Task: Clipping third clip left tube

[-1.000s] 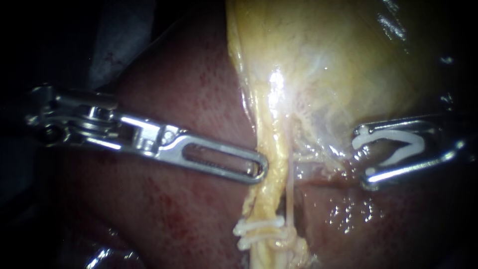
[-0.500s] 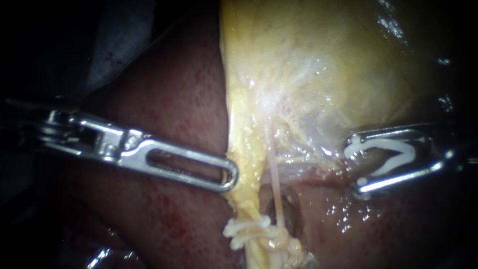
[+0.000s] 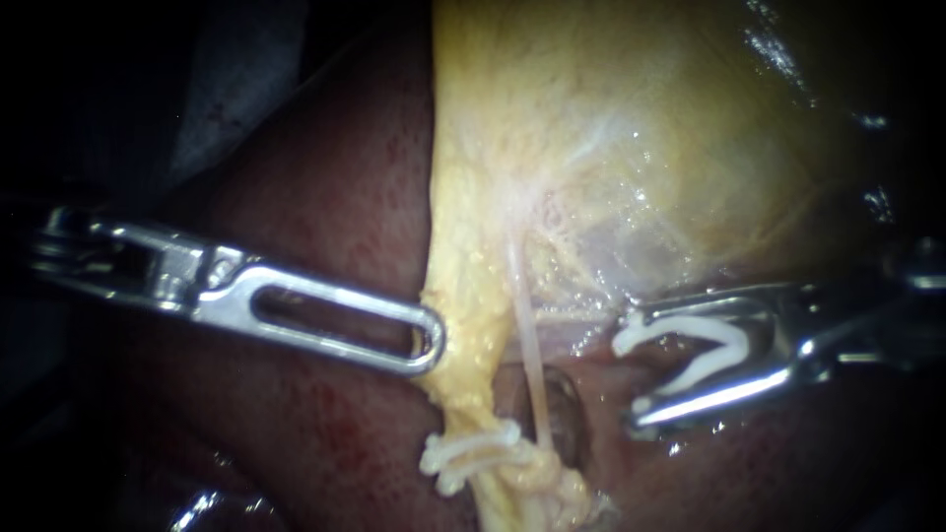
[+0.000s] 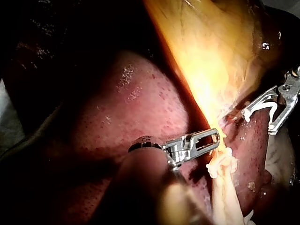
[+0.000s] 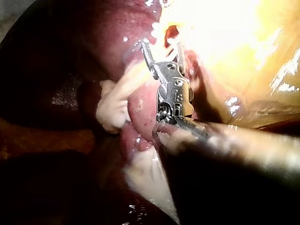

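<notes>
The left tube (image 3: 468, 305) is a thick yellow strand hanging from the gallbladder (image 3: 690, 118). Two white clips (image 3: 468, 455) sit across it low down. My left instrument (image 3: 426, 340) comes in from the left, its slotted jaws shut on the strand's left edge and holding it taut. A thin pale tube (image 3: 527, 340) runs just right of it over a dark gap. My right instrument (image 3: 631, 379) holds an open white clip (image 3: 705, 345) in its spread jaws, a little right of the thin tube and apart from it. The left wrist view shows the left instrument (image 4: 213, 138) and the clips (image 4: 220, 164).
Dark red liver (image 3: 325, 197) lies behind and below both instruments. Wet tissue glistens under the right instrument's jaws. In the right wrist view the right instrument (image 5: 161, 47) points at bright yellow tissue, with a pale lobe (image 5: 112, 110) beside its shaft.
My left instrument drew back to the left, pulling the yellow strand with it and opening a gap beside the thin tube. My right instrument with its clip moved left toward the tubes.
</notes>
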{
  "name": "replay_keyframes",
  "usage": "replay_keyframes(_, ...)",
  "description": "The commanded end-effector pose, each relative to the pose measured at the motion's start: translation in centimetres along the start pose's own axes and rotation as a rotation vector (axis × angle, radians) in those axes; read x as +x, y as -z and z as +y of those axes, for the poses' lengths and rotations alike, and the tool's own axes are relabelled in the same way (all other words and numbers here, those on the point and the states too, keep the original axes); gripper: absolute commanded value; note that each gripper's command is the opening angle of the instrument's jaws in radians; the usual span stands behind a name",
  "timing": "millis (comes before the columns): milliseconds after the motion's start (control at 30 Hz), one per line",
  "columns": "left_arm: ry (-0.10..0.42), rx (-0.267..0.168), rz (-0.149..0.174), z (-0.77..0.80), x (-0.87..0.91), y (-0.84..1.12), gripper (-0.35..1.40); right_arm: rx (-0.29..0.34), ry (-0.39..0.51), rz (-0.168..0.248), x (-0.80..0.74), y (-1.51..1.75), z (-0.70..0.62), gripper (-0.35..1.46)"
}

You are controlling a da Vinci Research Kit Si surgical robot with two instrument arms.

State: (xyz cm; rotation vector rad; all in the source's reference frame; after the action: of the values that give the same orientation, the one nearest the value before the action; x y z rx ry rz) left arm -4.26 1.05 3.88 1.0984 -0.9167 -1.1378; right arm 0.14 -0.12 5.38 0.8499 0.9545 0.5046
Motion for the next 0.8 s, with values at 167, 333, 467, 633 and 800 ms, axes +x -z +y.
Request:
replay_keyframes(167, 0.0, -0.002, 0.0, 0.01, 0.0, -0.01, -0.35, 0.016, -0.008, -0.014, -0.08, -0.33, 0.02, 0.53)
replay_keyframes(333, 0.0, -0.002, -0.001, 0.0, 0.0, -0.02, -0.35, 0.024, -0.011, -0.023, -0.12, -0.55, 0.05, 0.53)
replay_keyframes(467, 0.0, -0.003, -0.002, -0.01, 0.01, -0.03, -0.35, 0.025, -0.01, -0.024, -0.13, -0.61, 0.09, 0.53)
replay_keyframes(633, 0.001, -0.004, -0.003, -0.03, 0.01, -0.05, -0.35, 0.022, -0.014, -0.023, -0.14, -0.64, 0.17, 0.53)
replay_keyframes(800, 0.001, -0.004, -0.004, -0.04, 0.02, -0.05, -0.35, 0.022, -0.017, -0.025, -0.16, -0.67, 0.26, 0.53)
